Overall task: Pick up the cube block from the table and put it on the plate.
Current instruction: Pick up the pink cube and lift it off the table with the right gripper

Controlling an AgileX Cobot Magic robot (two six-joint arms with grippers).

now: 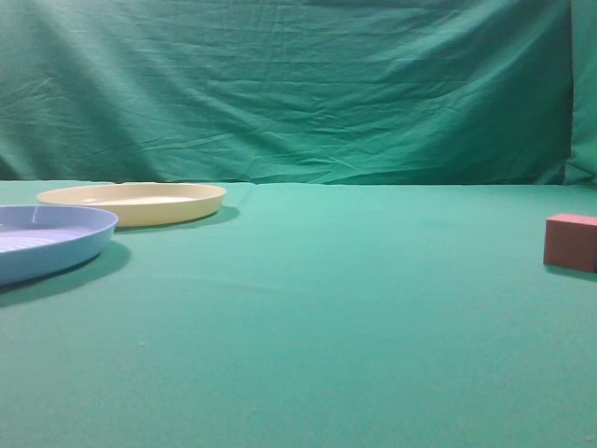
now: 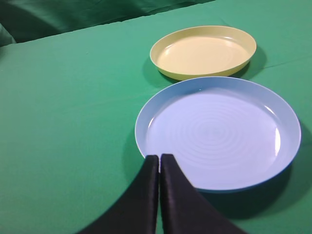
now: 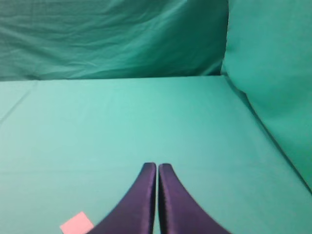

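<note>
The cube (image 1: 571, 242) sits on the table (image 1: 326, 308), far right, well apart from the yellow plate (image 1: 132, 202) at far left. Both grippers, left (image 2: 159, 158) and right (image 3: 157, 166), have jaws pressed together, holding nothing.

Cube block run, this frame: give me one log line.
phase: pre-grasp | cube block: on table, far right | plate: empty, far left | left gripper: shut, empty | right gripper: shut, empty

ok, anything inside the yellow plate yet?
Nothing. The yellow plate shows a bare, glossy inside in the left wrist view. The cube block sits on the table, far right. The underside of the plate is hidden.
</note>
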